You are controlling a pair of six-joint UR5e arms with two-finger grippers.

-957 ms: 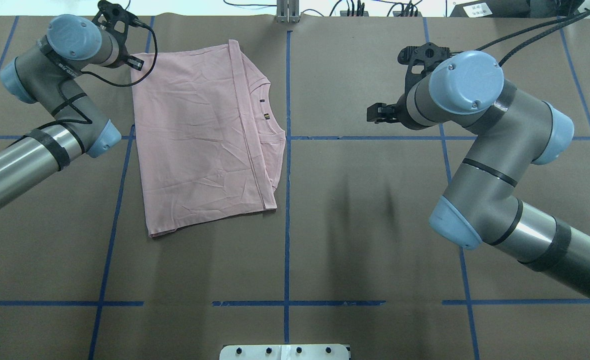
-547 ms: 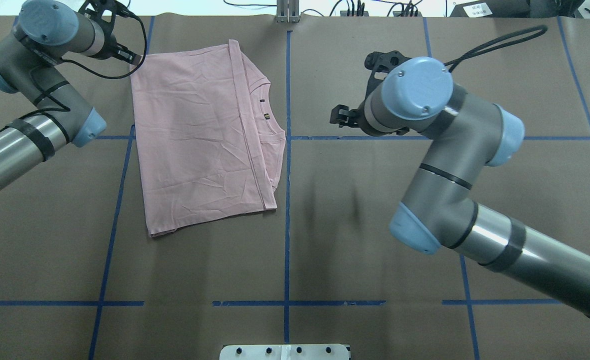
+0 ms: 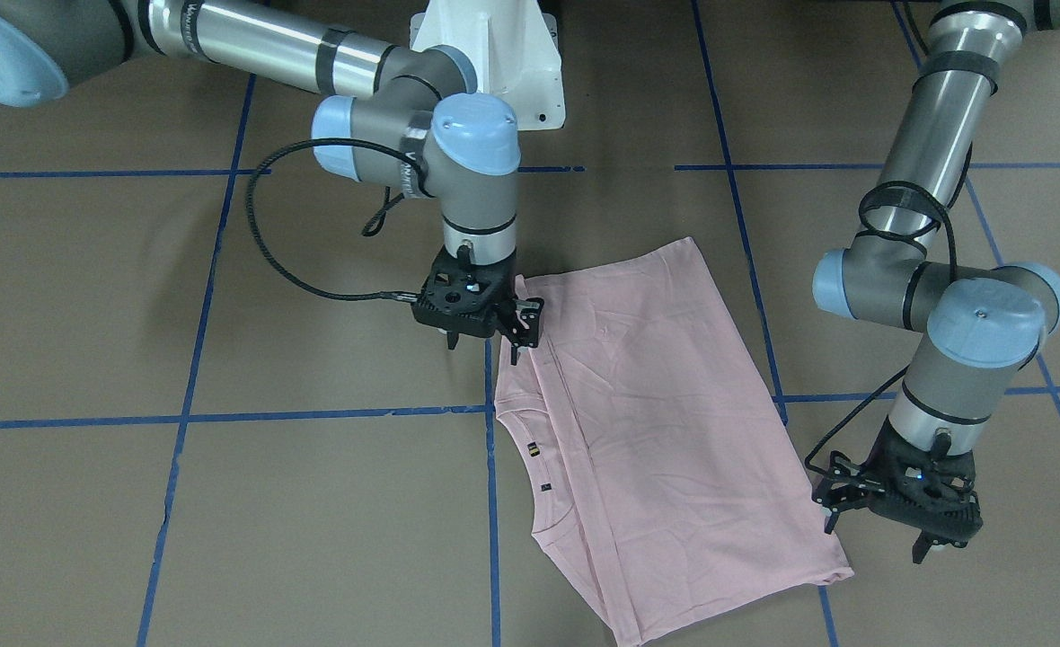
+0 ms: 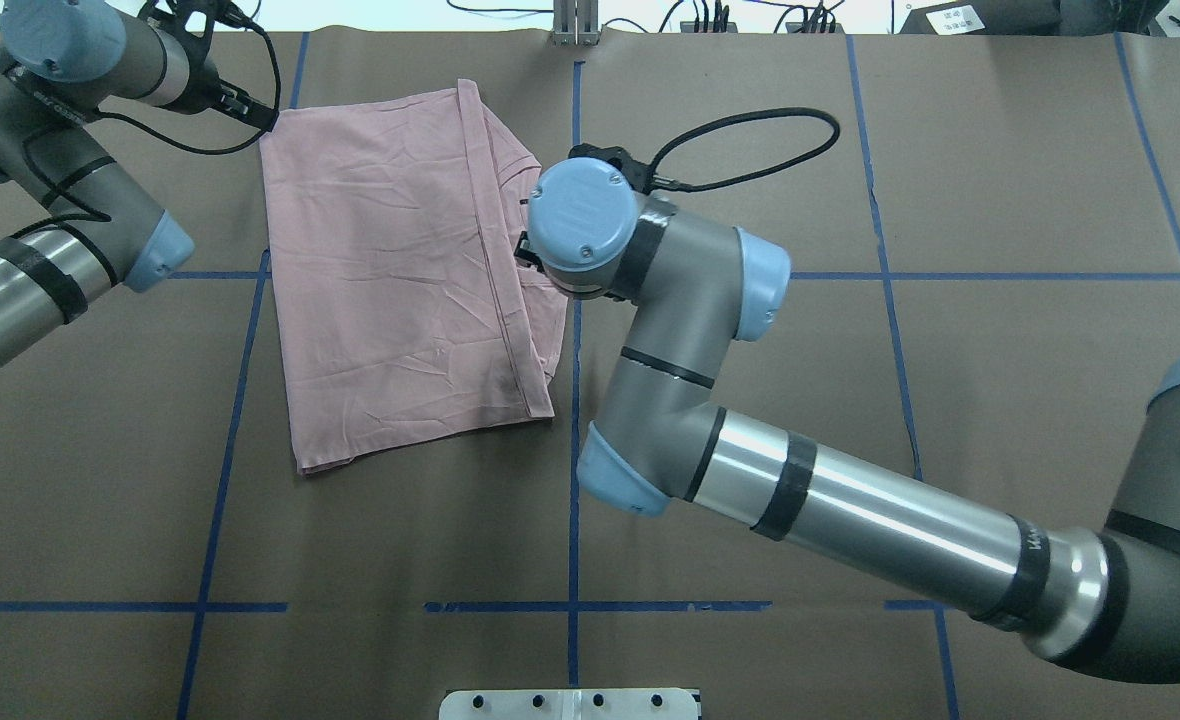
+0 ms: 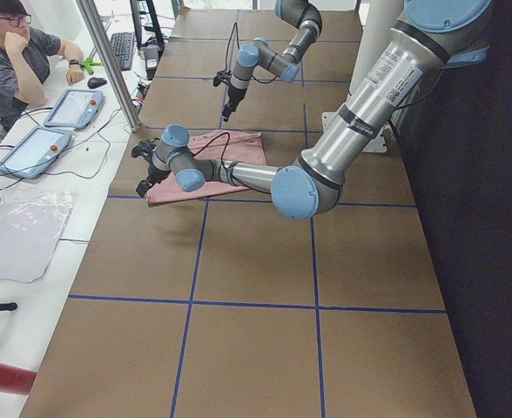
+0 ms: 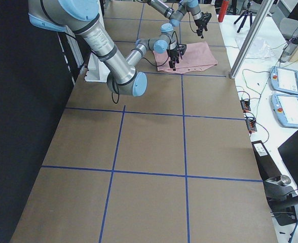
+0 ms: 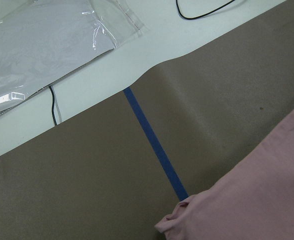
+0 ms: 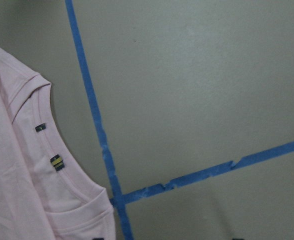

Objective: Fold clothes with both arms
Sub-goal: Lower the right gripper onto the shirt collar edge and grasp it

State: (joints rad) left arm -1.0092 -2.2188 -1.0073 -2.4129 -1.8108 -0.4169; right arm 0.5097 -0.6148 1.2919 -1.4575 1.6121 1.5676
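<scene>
hovering right gripper point(image 3: 485, 346) over the collar side and left gripper point(image 3: 876, 537) by a corner of the partly folded pink t-shirt point(image 3: 665, 422), both sets of jaws apart and empty, likely needing more folds

Creased matt cloth T-shirt point(image 4: 390, 300), matt paper table cover point(image 4: 350, 560), shiny metal right arm point(image 4: 870, 515), smooth plastic joint cap point(image 4: 582, 213)
</scene>
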